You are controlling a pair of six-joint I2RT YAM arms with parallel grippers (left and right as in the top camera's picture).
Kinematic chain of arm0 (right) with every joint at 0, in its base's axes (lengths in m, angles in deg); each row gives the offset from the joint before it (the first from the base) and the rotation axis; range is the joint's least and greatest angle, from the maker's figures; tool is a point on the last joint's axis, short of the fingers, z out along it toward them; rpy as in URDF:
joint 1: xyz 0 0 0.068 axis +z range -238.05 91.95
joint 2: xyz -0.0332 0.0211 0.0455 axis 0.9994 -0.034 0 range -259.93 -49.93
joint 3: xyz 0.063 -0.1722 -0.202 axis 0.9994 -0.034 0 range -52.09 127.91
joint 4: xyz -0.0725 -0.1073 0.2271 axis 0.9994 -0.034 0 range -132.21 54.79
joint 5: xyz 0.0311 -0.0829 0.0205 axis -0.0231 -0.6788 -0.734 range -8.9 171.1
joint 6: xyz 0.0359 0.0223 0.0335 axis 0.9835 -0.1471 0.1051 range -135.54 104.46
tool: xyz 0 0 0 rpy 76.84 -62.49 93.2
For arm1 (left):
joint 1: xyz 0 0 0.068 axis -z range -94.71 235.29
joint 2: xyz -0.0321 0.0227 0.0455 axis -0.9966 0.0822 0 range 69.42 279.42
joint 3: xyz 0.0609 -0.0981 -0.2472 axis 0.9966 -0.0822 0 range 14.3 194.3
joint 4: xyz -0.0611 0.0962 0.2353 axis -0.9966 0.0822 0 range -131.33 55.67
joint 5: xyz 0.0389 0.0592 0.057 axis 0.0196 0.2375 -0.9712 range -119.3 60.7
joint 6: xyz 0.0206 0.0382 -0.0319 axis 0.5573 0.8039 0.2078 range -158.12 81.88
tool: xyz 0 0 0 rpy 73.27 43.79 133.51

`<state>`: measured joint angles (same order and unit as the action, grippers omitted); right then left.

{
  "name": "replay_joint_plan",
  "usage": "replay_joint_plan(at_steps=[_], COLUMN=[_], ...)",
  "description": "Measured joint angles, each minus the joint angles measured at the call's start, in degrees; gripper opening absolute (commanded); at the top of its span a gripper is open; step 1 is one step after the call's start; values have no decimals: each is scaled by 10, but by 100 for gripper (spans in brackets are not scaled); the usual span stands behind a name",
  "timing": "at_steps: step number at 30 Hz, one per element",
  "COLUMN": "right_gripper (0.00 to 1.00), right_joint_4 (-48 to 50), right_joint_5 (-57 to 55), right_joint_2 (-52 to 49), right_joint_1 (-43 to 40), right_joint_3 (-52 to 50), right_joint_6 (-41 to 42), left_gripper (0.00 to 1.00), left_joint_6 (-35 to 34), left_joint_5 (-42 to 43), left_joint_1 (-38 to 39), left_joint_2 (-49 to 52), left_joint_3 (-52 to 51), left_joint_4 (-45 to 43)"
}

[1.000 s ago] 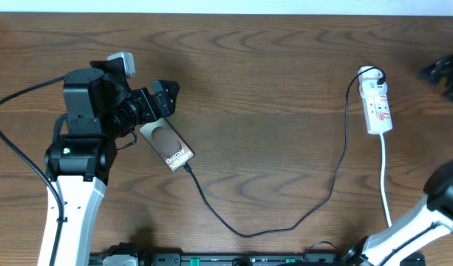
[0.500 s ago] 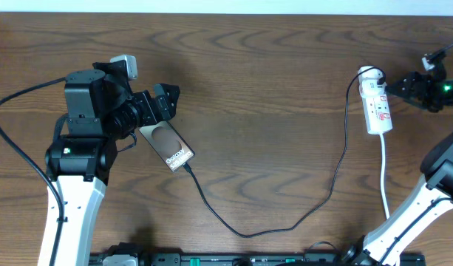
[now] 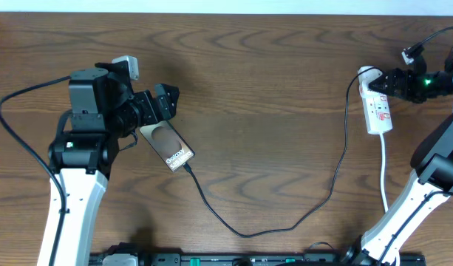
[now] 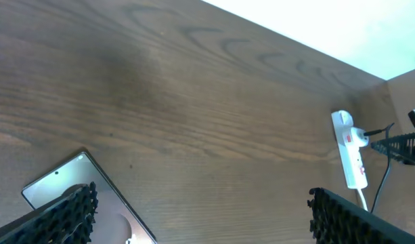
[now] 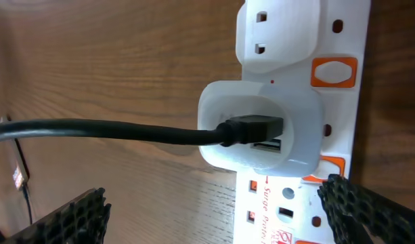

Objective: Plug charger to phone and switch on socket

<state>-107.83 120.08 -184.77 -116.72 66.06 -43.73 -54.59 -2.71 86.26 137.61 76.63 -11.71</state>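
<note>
White arm links (image 3: pixel 75 199) carry black joints (image 3: pixel 88 92), black cables (image 3: pixel 0 111), one green light (image 3: pixel 427 80).

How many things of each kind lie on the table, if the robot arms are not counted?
phone: 1
black charger cable: 1
white power strip: 1
white adapters plugged into the strip: 2
Total: 5
</note>
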Motion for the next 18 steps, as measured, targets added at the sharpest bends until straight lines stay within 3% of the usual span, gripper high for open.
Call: replay_joint_plan(at_steps=[18], right_gripper=[99], right_joint_4=[21], right_joint_5=[-30], right_joint_2=[0], right_joint_1=[20], right_joint_3=[0], right_joint_6=[0], left_gripper=[97], left_joint_6=[0], left_joint_5=[0], left_joint_1=[0], left_joint_2=[4], left_joint_3=[0], left_joint_4=[0])
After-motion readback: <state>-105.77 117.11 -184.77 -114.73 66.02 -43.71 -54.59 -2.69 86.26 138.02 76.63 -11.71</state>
